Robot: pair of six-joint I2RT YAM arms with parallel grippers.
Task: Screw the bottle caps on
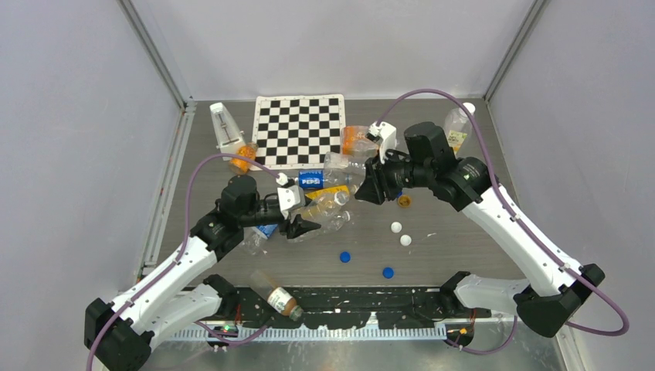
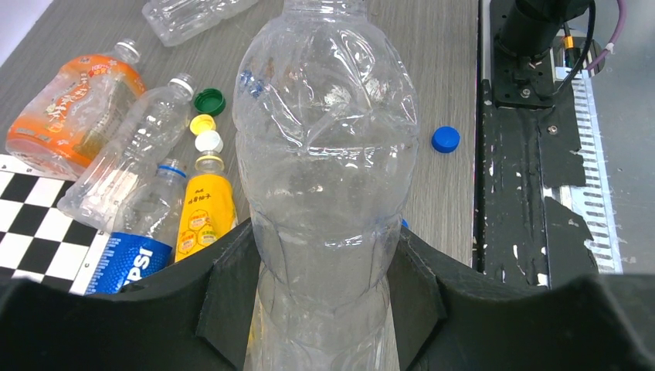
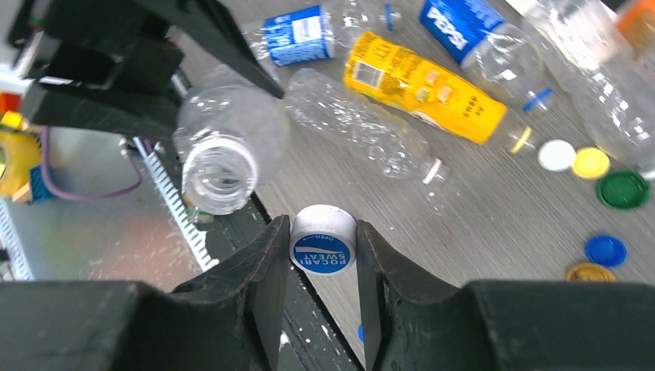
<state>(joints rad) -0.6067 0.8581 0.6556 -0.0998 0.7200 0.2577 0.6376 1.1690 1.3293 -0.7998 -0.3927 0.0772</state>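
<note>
My left gripper (image 2: 324,301) is shut on the waist of a clear, uncapped bottle (image 2: 324,139) and holds it lying toward the right arm; in the top view the gripper (image 1: 307,226) and bottle (image 1: 336,222) are left of centre. My right gripper (image 3: 323,255) is shut on a white cap with a blue Pocari Sweat top (image 3: 323,241), a short way from the bottle's open mouth (image 3: 220,174). In the top view the right gripper (image 1: 368,191) is just right of the bottle. Loose caps lie on the table: white (image 1: 396,227), blue (image 1: 344,256), green (image 2: 208,101), yellow (image 2: 202,124).
A pile of bottles lies behind the grippers: Pepsi (image 1: 312,179), yellow-label (image 3: 421,85), orange (image 1: 354,139). A checkerboard (image 1: 300,130) is at the back. More bottles lie at the back left (image 1: 225,127), the back right (image 1: 457,124) and the front edge (image 1: 276,295).
</note>
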